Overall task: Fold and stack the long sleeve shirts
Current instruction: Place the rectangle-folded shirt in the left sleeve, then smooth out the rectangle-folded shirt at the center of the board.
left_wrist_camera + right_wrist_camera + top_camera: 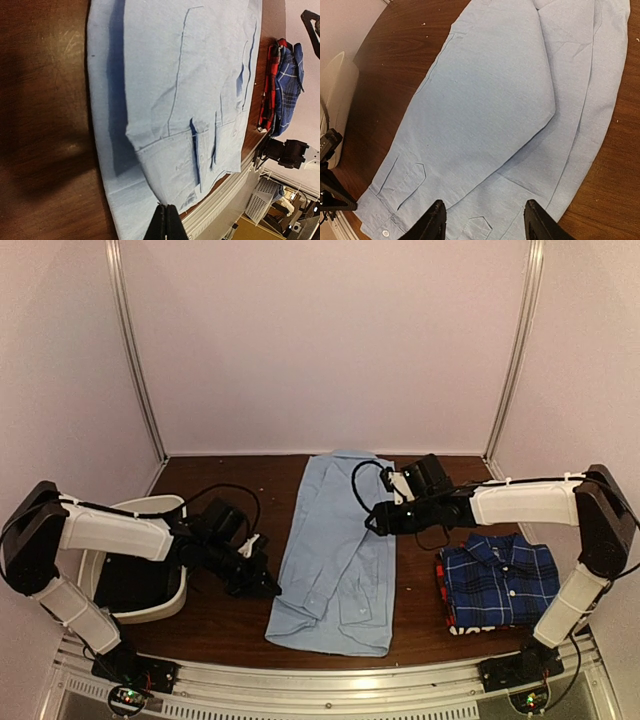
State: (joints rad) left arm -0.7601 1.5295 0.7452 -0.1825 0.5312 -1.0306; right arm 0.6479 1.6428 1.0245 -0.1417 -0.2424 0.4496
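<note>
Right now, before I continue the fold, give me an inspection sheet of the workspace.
Surface: dark brown wooden table, few pale specks.
Job's things: plain light blue cloth shirt laid flat at centre, sleeves folded in; blue plaid shirt folded atop red-and-black shirt at right.
Clutter: white plastic bin at left.
Grippers: left gripper shut on the light blue shirt's near-left edge; right gripper open above that shirt.
Cables: black loops at both wrists.
Surroundings: white walls, metal rails.
</note>
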